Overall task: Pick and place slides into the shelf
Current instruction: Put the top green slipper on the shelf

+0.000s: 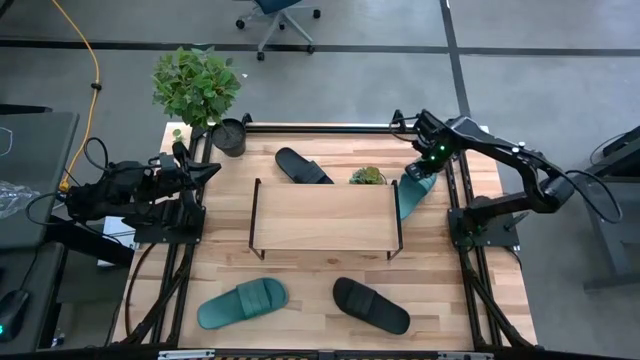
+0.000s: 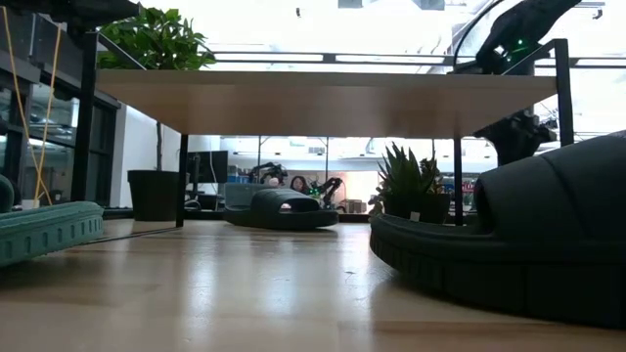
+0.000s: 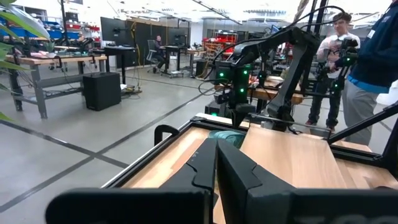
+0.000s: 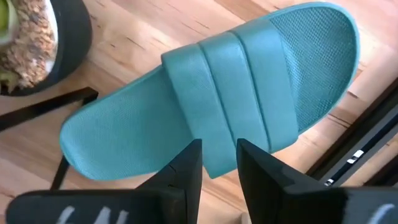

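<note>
My right gripper (image 4: 219,155) is down over a teal slide (image 4: 205,99) that lies beside the shelf's right legs (image 1: 415,192). The shelf (image 1: 322,218), a light plank on black wire legs, stands mid-table with nothing on it. A black slide (image 1: 303,167) lies behind the shelf. A second teal slide (image 1: 243,302) and a second black slide (image 1: 371,305) lie sole-down near the table's near edge. My left gripper (image 3: 216,165) waits shut at the table's left edge (image 1: 195,170). My right gripper comes from above, pointing down, at the foot of the teal slide's wide strap, by the sole's long side edge. The outermost rib of the strap (image 4: 219,140) sits in the narrow gap between the two fingers. I cannot tell whether the slide is lifted off the table.
A small potted plant (image 1: 367,177) stands just behind the shelf, close to the teal slide. A large potted plant (image 1: 228,135) stands at the far left corner. The black frame rail (image 1: 452,190) runs right of the gripper. People stand in the room beyond the table.
</note>
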Tool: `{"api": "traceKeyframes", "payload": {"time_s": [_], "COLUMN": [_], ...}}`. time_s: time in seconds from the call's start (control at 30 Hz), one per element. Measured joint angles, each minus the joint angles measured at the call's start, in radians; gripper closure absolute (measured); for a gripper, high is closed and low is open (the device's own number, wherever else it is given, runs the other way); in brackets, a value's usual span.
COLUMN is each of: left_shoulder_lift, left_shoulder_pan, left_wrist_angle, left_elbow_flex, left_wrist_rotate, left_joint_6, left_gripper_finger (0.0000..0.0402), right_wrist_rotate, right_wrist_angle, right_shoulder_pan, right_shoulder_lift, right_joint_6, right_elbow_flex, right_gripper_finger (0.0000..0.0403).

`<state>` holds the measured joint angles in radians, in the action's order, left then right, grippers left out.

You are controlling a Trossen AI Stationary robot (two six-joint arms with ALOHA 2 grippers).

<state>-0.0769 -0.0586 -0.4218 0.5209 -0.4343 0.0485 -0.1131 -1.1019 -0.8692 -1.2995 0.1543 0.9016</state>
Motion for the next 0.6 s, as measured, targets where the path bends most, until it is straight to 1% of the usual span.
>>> {"api": "traceKeyframes", "payload": {"time_s": [0.33,0.53,0.6], "left_shoulder_lift": [0.0,0.0,0.0], "left_shoulder_pan": [0.0,0.0,0.0], "left_wrist_angle": [0.0,0.0,0.0], "left_elbow_flex": [0.0,0.0,0.0], "left_wrist_rotate": [0.0,0.0,0.0], "left_joint_6": [0.001,0.001,0.001], "left_gripper_finger": [0.0399,0.0399,0.0399], "right_wrist_rotate": [0.068,0.134,0.141], "right_wrist_angle": [-0.032,-0.032,-0.026], "right_shoulder_pan": [0.06,0.13,0.147], "right_shoulder_lift": [0.0,0.0,0.011], "right_joint_6": [-0.107,-0.094,-0.075], "right_elbow_flex": [0.0,0.0,-0.004], "right_gripper_finger": [0.0311,0.0311,0.0311]}}
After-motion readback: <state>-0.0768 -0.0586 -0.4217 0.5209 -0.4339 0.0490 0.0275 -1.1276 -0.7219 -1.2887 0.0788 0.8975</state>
